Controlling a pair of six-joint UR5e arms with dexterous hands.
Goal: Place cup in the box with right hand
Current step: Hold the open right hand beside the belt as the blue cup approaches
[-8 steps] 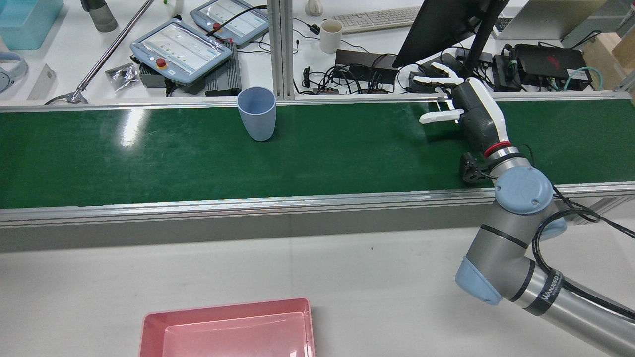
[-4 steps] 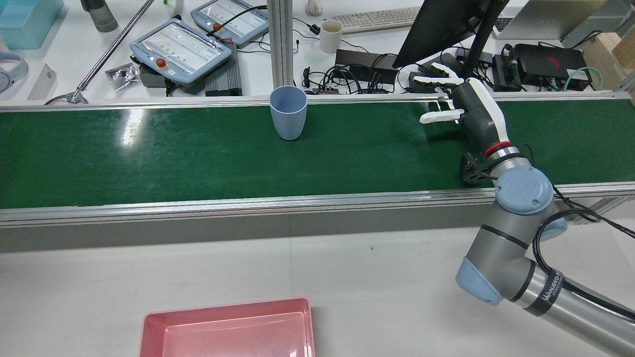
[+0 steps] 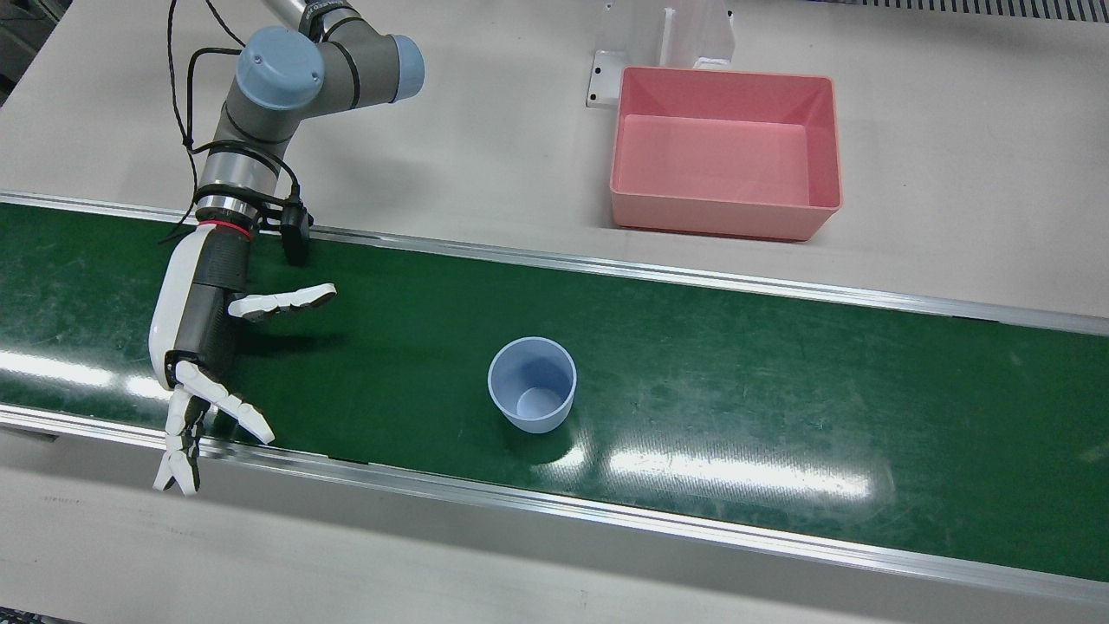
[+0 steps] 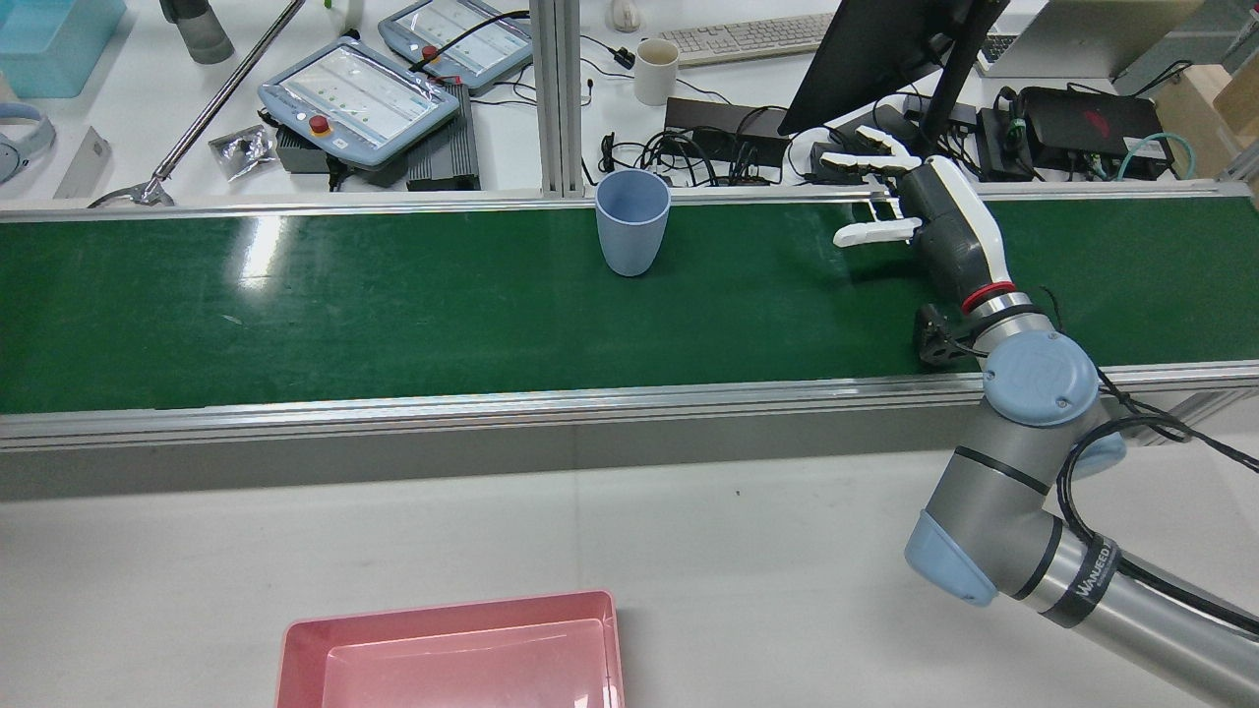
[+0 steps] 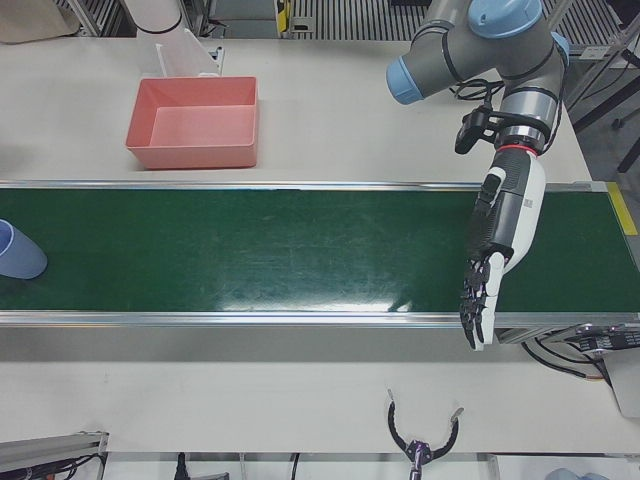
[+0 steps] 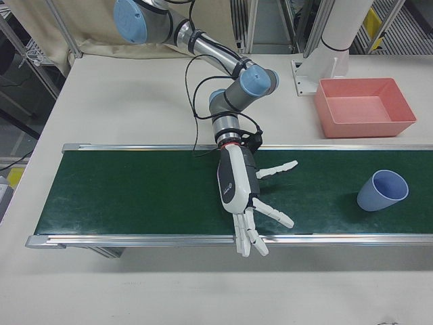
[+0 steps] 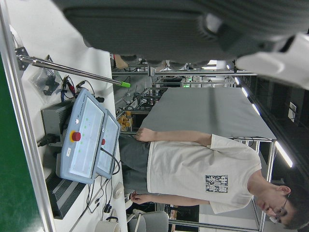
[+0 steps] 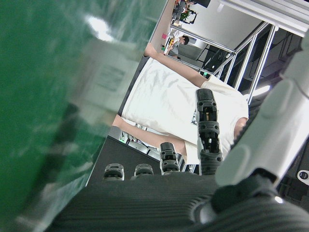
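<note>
The right hand (image 3: 204, 334) is waiting near the cup (image 3: 531, 384), fingers (image 3: 282, 301) spread wide and empty, positioned for catching it.

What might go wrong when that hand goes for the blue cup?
1. The cup stands upright and unsupported on the belt. The right hand is open and well apart from it, so a sideways approach might tip the cup rather than grip it.
2. The cup is close to the belt's operator-side edge, so a nudge might push it off.
3. The box sits off the belt, beyond the rail, so a loose grip might drop the cup on the way.
</note>
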